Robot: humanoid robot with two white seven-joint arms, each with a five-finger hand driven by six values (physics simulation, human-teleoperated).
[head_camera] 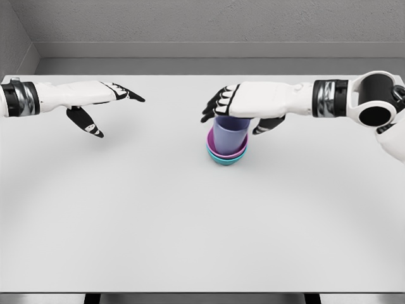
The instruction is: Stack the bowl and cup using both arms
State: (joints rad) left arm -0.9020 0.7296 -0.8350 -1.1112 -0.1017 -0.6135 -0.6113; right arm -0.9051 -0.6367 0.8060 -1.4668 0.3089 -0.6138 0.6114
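While the left hand (95, 101) hangs above the far left part of the white surface (190, 228), its fingers (130, 95) are stretched out wide toward the middle and its thumb points down and away from them, holding nothing. Its white forearm comes in from the left edge with a black and silver wrist band. Near the middle of the surface, a little to the right, stands the stack: a teal bowl (226, 161) at the bottom resting on the surface, a magenta bowl (223, 151) nested inside it, and a lavender cup (230, 133) standing upright inside the magenta bowl. Directly over the cup's top is the right hand (243, 104), palm down, covering the rim; its dark-tipped fingers (212, 107) reach past the cup to the left, loosely spread, and its thumb shows just right of the cup. Whether the hand touches the cup I cannot tell. Its forearm runs off to the right, where a black-and-white elbow joint sits at the edge
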